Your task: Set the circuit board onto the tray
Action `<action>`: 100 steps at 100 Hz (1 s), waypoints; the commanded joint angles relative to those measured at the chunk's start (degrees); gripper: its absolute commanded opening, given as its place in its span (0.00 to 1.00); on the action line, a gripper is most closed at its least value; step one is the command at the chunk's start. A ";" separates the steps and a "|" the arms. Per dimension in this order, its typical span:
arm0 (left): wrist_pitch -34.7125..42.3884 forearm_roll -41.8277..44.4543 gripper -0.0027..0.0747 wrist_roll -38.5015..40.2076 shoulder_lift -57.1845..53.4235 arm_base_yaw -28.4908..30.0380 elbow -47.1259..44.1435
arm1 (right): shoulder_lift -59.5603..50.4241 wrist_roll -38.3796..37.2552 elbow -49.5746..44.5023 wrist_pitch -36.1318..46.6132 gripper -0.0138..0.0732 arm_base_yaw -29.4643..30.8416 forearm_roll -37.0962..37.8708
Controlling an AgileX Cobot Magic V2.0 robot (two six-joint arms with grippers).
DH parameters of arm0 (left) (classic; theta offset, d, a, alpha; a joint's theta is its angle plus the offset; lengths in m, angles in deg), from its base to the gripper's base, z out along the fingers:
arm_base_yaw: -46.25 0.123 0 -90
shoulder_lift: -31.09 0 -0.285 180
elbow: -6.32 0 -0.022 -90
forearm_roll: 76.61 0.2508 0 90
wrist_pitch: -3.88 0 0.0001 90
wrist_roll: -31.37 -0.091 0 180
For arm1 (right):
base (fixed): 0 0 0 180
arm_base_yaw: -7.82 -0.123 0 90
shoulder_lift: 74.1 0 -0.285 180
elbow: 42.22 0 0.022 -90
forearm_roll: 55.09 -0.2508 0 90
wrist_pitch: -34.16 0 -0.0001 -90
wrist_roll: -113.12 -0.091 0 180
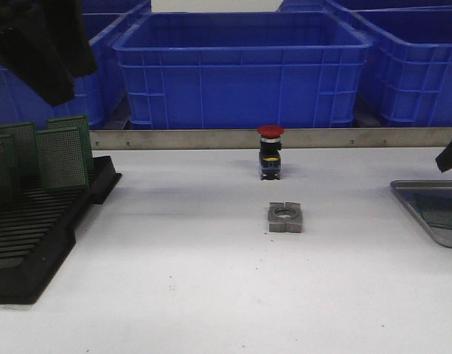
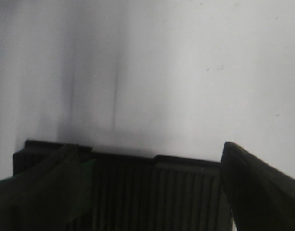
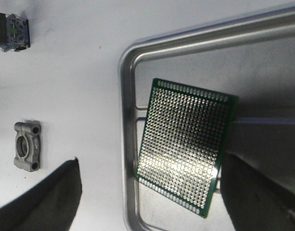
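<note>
White tabletop, blue crates (image 1: 240, 66) behind; I see a circuit board (image 3: 185, 144) lying flat in the tray (image 3: 128, 120), seemingly released. It looks light, stiff and thin; I'd grip its edges. My right gripper (image 3: 149, 192) hangs over it, fingers apart; my left gripper (image 2: 147, 192), fingers apart, hovers above the black rack (image 1: 34, 221) with more boards (image 1: 60, 151). A metal block (image 1: 285, 217) and red pushbutton (image 1: 270, 151) sit mid-table, well clear.

**White desk, four things resting on it**

Carries a black slotted rack (image 1: 34, 236) at the left edge, a silver-grey tray (image 1: 425, 214) at the right edge. Holds, between them near the middle, a grey metal block (image 1: 285, 217) with a round bore, and just behind that an upright red-capped push button (image 1: 270, 151). Shows bare white desk (image 1: 174, 280) elsewhere.
</note>
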 commanded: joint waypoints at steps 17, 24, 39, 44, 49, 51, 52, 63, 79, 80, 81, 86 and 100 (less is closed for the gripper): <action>7.22 -0.58 0.75 -2.30 -0.77 6.52 1.63 | -3.30 0.62 1.42 -1.47 0.86 0.30 -1.99; 8.81 -0.03 0.75 -3.03 0.48 7.26 1.63 | -3.30 0.62 1.42 -1.47 0.86 0.30 -1.99; 11.10 0.20 0.75 -3.12 3.13 7.93 1.63 | -3.30 0.62 1.42 -1.63 0.86 0.30 -1.99; 11.56 0.20 0.75 -3.27 3.95 7.93 1.63 | -3.30 0.62 1.42 -1.70 0.86 0.30 -1.99; 12.29 0.20 0.75 -3.27 4.78 7.93 1.63 | -3.30 0.62 1.42 -1.83 0.86 0.30 -1.99; 12.52 0.20 0.75 -3.27 5.12 7.93 1.63 | -3.30 0.62 1.42 -1.83 0.86 0.30 -1.99; 12.79 0.20 0.75 -3.27 5.24 7.93 1.63 | -3.30 0.62 1.42 -1.83 0.86 0.30 -1.99; 14.00 1.25 0.75 -3.27 7.36 7.93 1.63 | -3.30 0.62 1.42 -2.08 0.86 0.30 -1.99; 14.91 2.20 0.75 -3.27 9.84 7.93 1.63 | -3.30 0.62 1.42 -2.43 0.86 0.25 -2.04; 15.16 2.17 0.75 -3.27 9.82 7.93 1.63 | -3.30 0.62 1.42 -2.43 0.86 0.25 -2.04; 15.26 2.17 0.75 -3.27 10.02 7.93 1.63 | -3.30 0.62 1.42 -2.43 0.86 0.19 -2.04; 15.90 2.32 0.75 -3.27 10.61 7.93 1.63 | -3.30 0.62 1.42 -2.45 0.86 0.12 -2.04; 16.38 2.47 0.75 -3.27 11.88 7.93 1.63 | -3.30 0.62 1.42 -2.52 0.86 0.07 -2.04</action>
